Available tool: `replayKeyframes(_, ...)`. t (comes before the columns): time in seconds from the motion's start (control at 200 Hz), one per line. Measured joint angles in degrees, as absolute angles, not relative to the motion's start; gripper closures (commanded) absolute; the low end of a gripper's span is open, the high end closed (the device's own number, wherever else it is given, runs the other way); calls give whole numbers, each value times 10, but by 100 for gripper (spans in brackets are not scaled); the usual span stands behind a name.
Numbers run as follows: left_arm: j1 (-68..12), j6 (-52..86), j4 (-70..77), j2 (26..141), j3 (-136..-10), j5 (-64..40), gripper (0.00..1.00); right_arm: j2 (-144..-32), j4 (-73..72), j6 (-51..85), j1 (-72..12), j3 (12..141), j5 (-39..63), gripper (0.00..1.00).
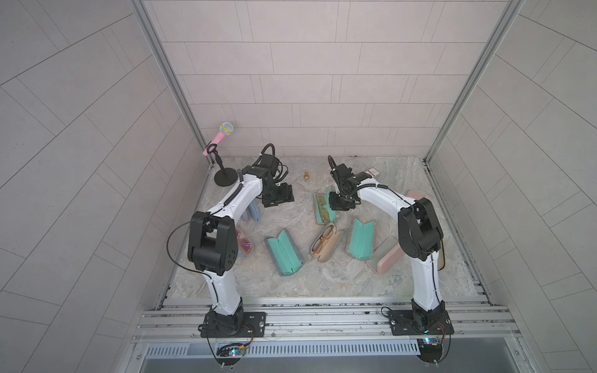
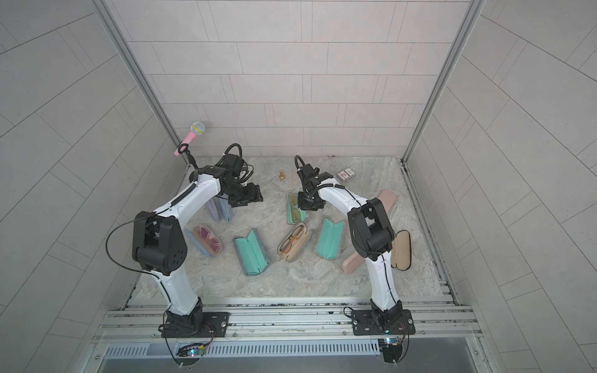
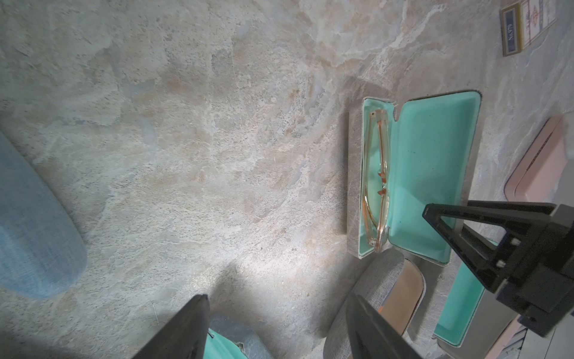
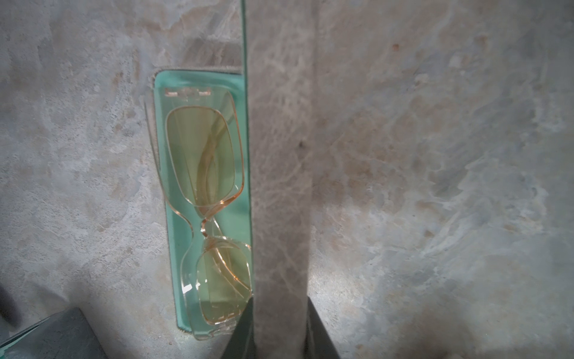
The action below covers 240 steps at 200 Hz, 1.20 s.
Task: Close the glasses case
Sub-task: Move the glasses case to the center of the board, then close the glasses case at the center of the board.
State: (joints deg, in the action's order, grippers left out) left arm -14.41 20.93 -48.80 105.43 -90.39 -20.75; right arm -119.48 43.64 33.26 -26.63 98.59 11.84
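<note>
Rectangular grey-felt glasses case point(image 1: 320, 210), mint-lined, lies on the mottled stone worktop point(image 1: 290, 274) near the little brass pawn point(image 1: 306, 175); right end effector point(image 4: 279, 300) pinches its upright lid point(image 4: 279, 155), left end effector point(image 3: 278, 296) hangs splayed.

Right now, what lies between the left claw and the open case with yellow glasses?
Only bare stone tabletop separates the left claw from the case; both top views show it.

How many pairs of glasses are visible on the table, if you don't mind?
3: yellow-lensed glasses in the case held by the right gripper, orange-framed glasses mid-table, pink sunglasses beside the left arm. Closed cases may hide more.
</note>
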Motion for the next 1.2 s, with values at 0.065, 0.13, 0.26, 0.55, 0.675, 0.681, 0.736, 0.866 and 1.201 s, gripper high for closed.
replayKeyframes(0.065, -146, 209, -488, 1054, -904, -207, 24, -1195, 435, 335, -267, 988, 118, 70)
replayKeyframes(0.13, -147, 209, -488, 1054, -904, -206, 24, -1195, 435, 336, -269, 990, 118, 69)
replayKeyframes(0.26, -150, 209, -488, 1054, -904, -204, 24, -1195, 433, 337, -274, 991, 121, 66)
replayKeyframes(0.55, -159, 209, -488, 1055, -904, -203, 24, -1193, 436, 337, -277, 991, 126, 59)
replayKeyframes(0.675, -166, 210, -488, 1060, -904, -203, 25, -1177, 441, 335, -277, 989, 126, 56)
replayKeyframes(0.681, -166, 210, -488, 1060, -904, -203, 25, -1175, 442, 335, -277, 989, 126, 55)
replayKeyframes(0.736, -170, 210, -488, 1063, -904, -203, 28, -1162, 444, 333, -277, 989, 127, 55)
replayKeyframes(0.866, -183, 215, -487, 1066, -904, -204, 48, -1114, 443, 331, -277, 974, 127, 66)
replayKeyframes(1.201, -233, 246, -452, 1105, -903, -221, 100, -1054, 431, 320, -260, 894, 131, 96)
